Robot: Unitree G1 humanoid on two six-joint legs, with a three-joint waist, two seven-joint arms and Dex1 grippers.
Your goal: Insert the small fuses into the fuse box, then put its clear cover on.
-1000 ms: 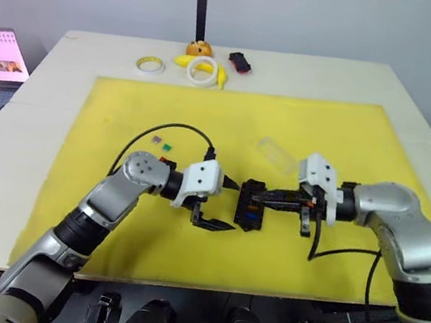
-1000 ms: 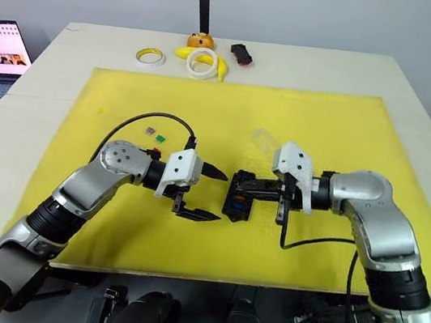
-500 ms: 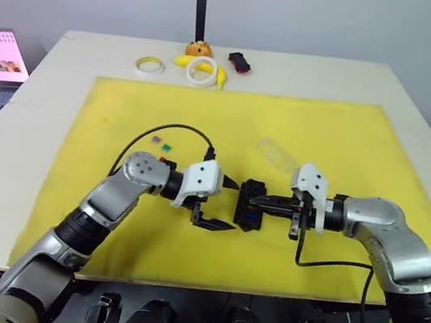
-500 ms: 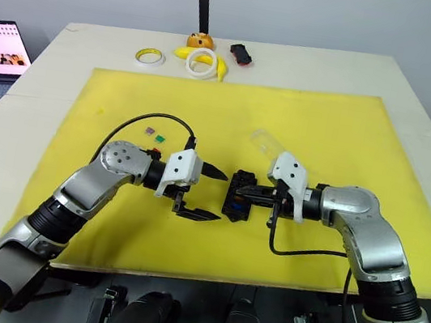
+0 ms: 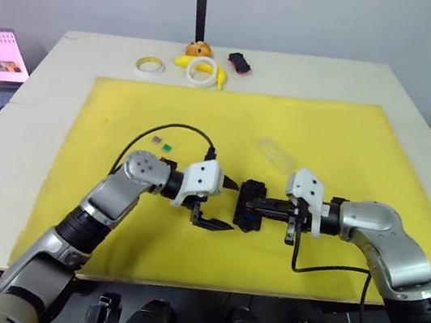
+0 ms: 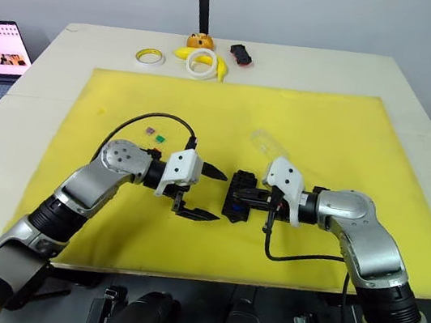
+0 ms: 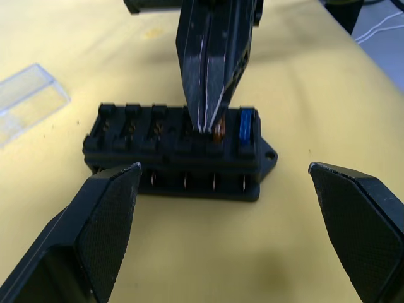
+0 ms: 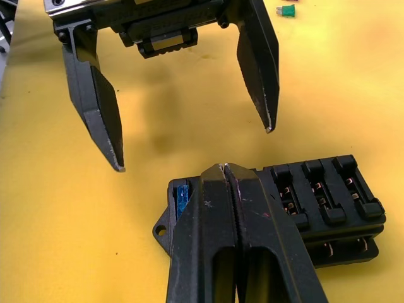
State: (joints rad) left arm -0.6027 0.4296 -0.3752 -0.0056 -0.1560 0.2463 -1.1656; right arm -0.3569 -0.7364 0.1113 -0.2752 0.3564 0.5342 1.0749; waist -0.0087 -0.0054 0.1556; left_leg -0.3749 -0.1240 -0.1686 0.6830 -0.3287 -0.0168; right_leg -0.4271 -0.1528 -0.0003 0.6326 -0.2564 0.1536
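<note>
My right gripper [image 7: 211,123] has advanced, shut on the orange fuse [image 7: 218,131] over the box [image 7: 177,154]; misalignment risks jamming. Left gripper [image 5: 221,203] wide.

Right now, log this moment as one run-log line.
right pincer: shut, pressing orange fuse into fuse box | left pincer: open, empty | blue fuse: seated | clear cover: off

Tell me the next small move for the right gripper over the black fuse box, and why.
Probably press straight down: the right gripper, fingers shut, has its tips on an orange fuse at a slot of the black plastic fuse box, beside a seated blue fuse. The left gripper hangs open nearby.
</note>
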